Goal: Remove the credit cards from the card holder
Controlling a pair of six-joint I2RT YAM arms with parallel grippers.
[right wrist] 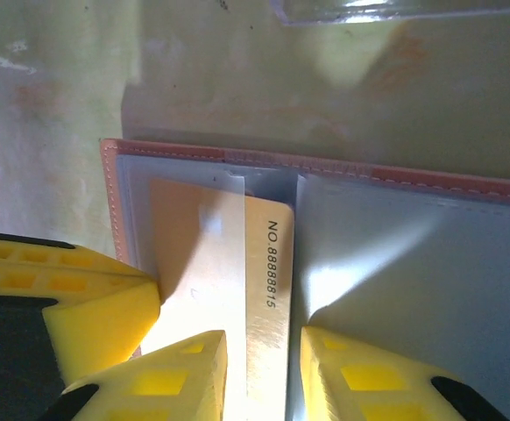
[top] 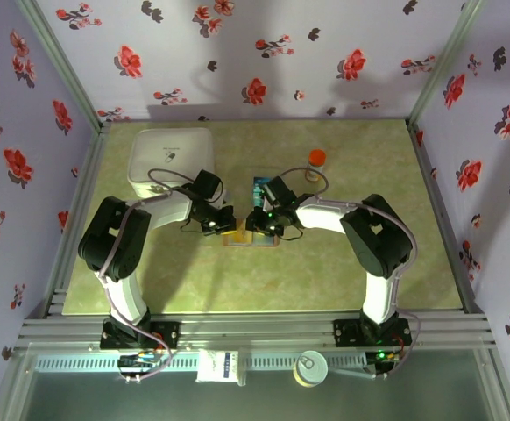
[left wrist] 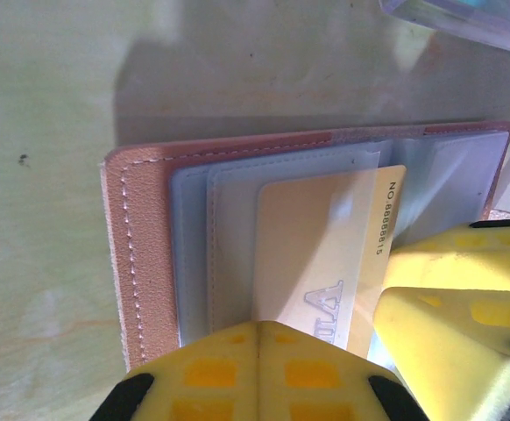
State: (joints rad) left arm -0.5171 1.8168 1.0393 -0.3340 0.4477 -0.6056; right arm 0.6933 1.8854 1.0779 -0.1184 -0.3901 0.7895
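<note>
The card holder [top: 237, 237] lies open on the green mat, its tan stitched edge [left wrist: 141, 254] and blue-grey pockets [right wrist: 413, 263] showing. A pale yellow credit card [left wrist: 316, 254] marked NO.88888815 sticks partway out of a clear pocket [right wrist: 268, 263]. My left gripper [left wrist: 261, 326] is shut, its joined tips pressing down on the holder's left page over that card [top: 223, 224]. My right gripper [right wrist: 264, 338] stands a little open, one finger on each side of the card's exposed strip, tips down on the pockets [top: 257, 224]. Other cards are hidden from me.
A clear plastic tray [top: 264, 187] sits just behind the holder, its edge close to both wrists [left wrist: 465, 17] [right wrist: 369, 9]. An orange-capped bottle [top: 315, 163] stands at the back right, and a big white square container [top: 172, 156] at the back left.
</note>
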